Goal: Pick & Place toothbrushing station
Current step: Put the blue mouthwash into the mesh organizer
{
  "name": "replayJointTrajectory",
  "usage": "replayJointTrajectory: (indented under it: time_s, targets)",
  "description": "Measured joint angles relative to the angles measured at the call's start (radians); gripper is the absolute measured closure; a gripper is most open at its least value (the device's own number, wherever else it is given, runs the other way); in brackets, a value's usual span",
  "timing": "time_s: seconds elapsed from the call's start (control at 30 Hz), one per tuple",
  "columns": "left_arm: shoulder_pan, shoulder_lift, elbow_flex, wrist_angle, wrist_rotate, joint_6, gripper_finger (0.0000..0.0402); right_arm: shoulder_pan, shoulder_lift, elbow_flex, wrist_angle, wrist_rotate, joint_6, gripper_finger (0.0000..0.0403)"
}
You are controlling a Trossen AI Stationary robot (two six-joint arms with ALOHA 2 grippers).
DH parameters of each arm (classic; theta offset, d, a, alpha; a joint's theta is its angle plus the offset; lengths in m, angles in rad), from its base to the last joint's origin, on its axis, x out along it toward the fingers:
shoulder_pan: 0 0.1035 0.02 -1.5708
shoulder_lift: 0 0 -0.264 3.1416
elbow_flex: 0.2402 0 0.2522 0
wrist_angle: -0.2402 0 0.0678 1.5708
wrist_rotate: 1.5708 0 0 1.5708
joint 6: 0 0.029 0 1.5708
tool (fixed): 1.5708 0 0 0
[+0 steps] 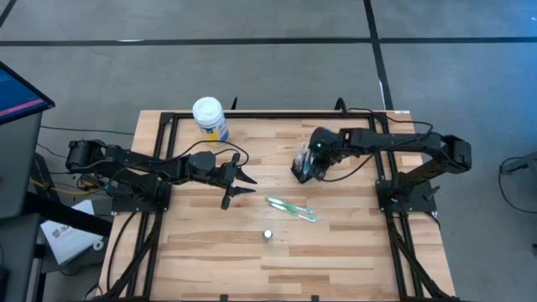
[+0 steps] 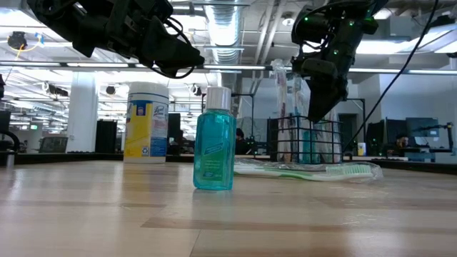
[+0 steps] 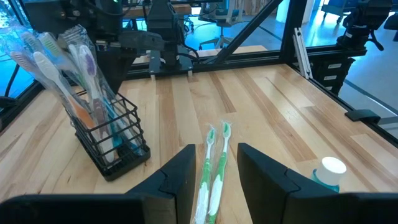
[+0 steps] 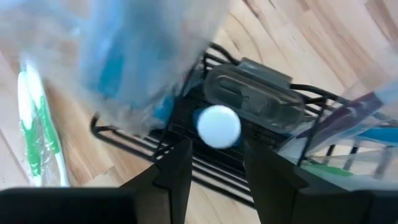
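I counted one black wire holder [image 3: 112, 140] with several packaged toothbrushes [image 3: 59, 68] standing in it, too bunched to number. Two green toothbrushes [image 3: 214, 162] lay in one clear pack. There was one teal bottle [image 2: 214, 139] and one white-lidded jar [image 1: 209, 118].

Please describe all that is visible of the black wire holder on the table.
The black wire holder is a small box-shaped basket of thin dark metal bars, open at the top. It stands upright on the wooden table, on the right arm's side. Several packaged toothbrushes lean out of it, and a white-capped item lies inside. The right gripper hangs open directly above it; no contact is visible.
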Motion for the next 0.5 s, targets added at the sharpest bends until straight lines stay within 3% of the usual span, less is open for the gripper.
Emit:
replayJointTrajectory:
  time_s: [0.5]
  targets:
    - [0.0,0.0,0.0,0.0,0.0,0.0,0.0288,-0.013,-0.001,0.12,-0.127,0.003,0.02,0.025]
